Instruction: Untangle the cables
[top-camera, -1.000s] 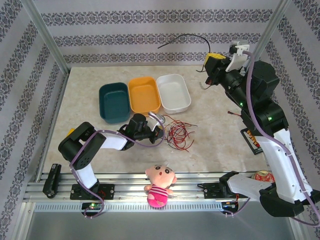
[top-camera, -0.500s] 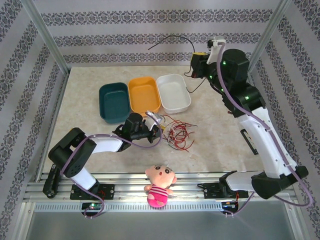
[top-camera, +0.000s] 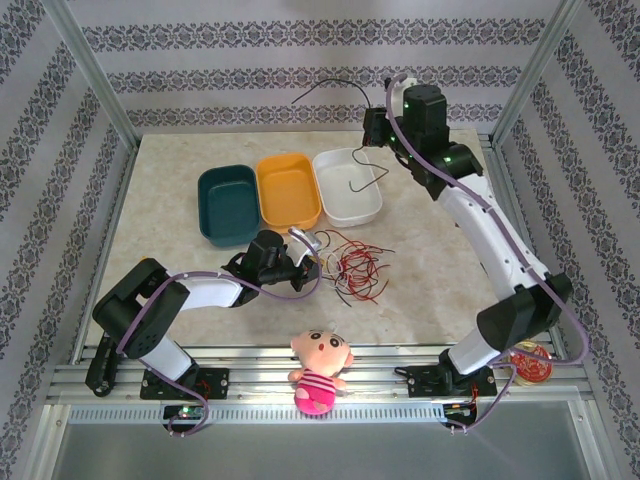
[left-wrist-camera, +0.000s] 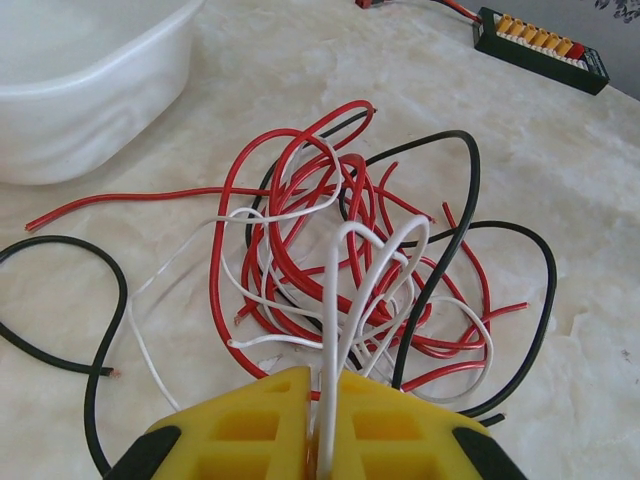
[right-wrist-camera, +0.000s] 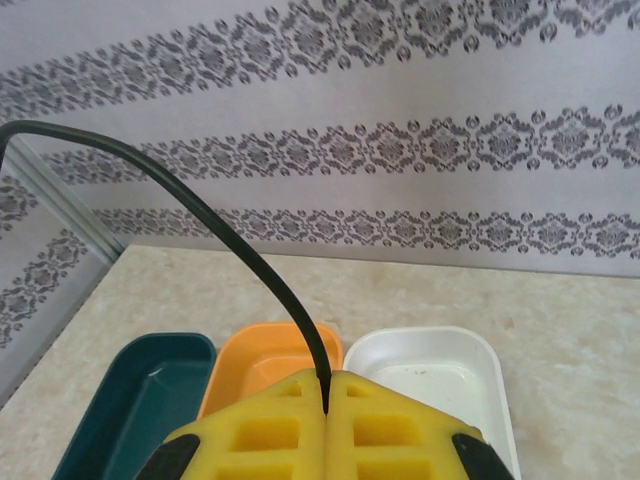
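A tangle of thin red, black and white cables (top-camera: 350, 266) lies on the table in front of the trays; the left wrist view shows their loops (left-wrist-camera: 300, 230) up close. My left gripper (top-camera: 312, 262) sits at the tangle's left edge, low on the table. Its yellow fingers (left-wrist-camera: 270, 420) are shut on a white cable (left-wrist-camera: 330, 320) that loops out of the pile. My right gripper (top-camera: 373, 128) is raised above the white tray (top-camera: 335, 168) and is shut on a black cable (right-wrist-camera: 230, 235). That black cable (top-camera: 372, 178) arcs up to the left and dangles over the tray.
A teal tray (top-camera: 228, 205), an orange tray (top-camera: 288, 190) and the white tray stand in a row at the back. A pink doll (top-camera: 318, 370) lies at the near rail. A black connector board (left-wrist-camera: 540, 45) lies right of the tangle. A red round object (top-camera: 528, 362) sits by the right base.
My right arm has swung left from the back right corner to above the white tray, carrying the black cable. The left gripper has stayed at the tangle.
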